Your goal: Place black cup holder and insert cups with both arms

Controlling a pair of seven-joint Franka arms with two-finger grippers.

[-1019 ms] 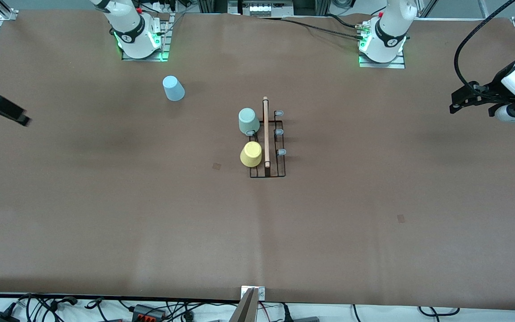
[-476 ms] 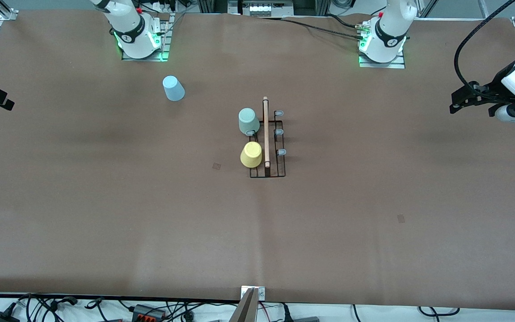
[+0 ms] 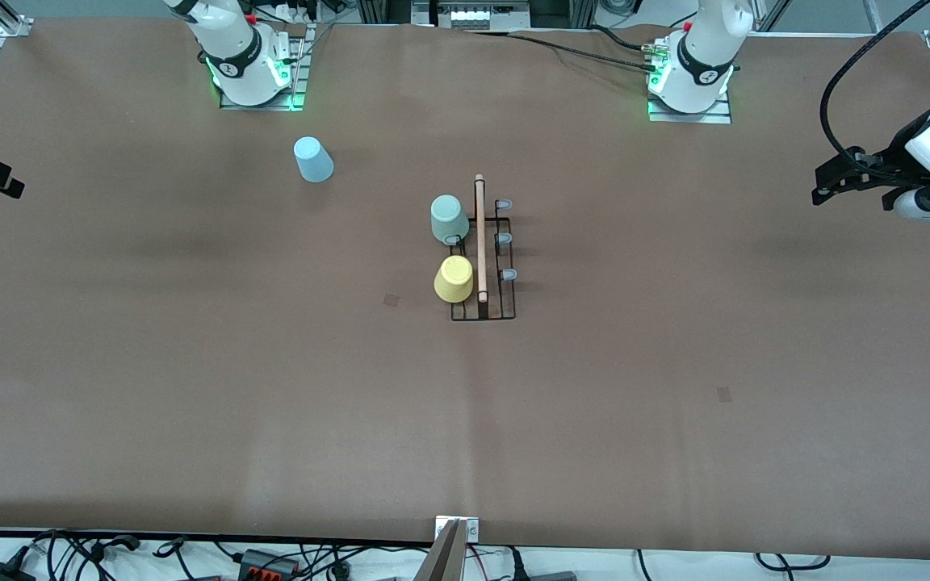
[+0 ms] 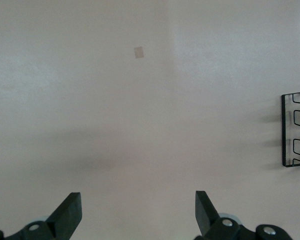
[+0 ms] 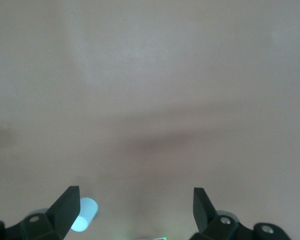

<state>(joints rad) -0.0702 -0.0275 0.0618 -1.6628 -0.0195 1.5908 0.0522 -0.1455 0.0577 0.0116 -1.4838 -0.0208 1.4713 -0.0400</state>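
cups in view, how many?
3. Green cup and yellow cup sit upside down on the rack; blue cup stands on the table toward the right arm's end. None seem hidden.

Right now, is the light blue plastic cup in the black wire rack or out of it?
Out. The light blue plastic cup stands on the brown table, apart from the black wire rack, toward the right arm's end.

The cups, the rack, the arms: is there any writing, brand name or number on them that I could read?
No readable text anywhere.
Right arm's base: a small round black and white mark, too small to read.
Left arm's base: the same kind of mark, too small to read.
Light blue cup, mint green cup, yellow cup: plain, no print.
Black cup holder: no label.
Table: two small blank patches only.
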